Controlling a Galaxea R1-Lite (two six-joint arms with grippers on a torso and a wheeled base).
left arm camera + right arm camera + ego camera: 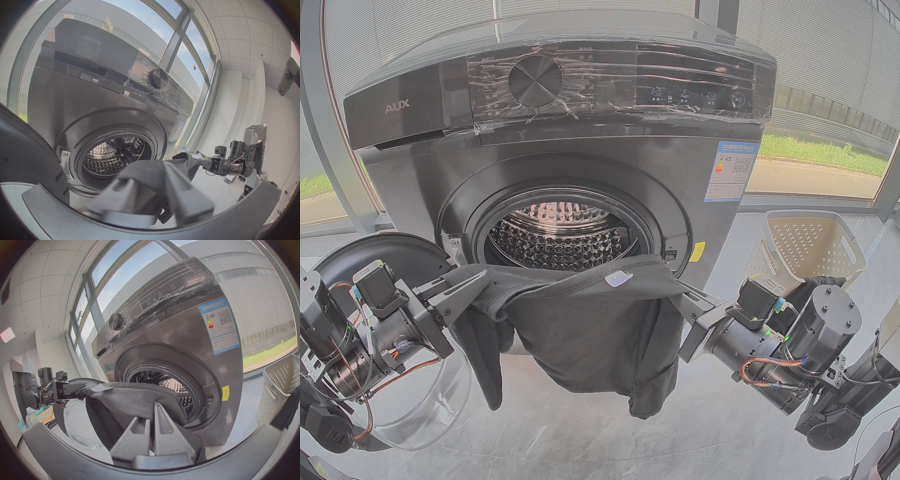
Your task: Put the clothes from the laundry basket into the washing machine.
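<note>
The left claw (470, 286) is partly open around one end of a dark shirt (587, 325), and the right claw (682, 299) is pinched tight on the other end. The shirt is pulled out between the two claws, and the rest hangs down below them toward the floor (562, 437). Just past the claws is the washing machine (575, 156), its round hole (559, 240) open behind the shirt's top edge. Its door (394, 256) stands open by the left claw. The laundry basket (809, 240) sits out beyond the right claw, with something dark (289, 410) hanging over its rim
</note>
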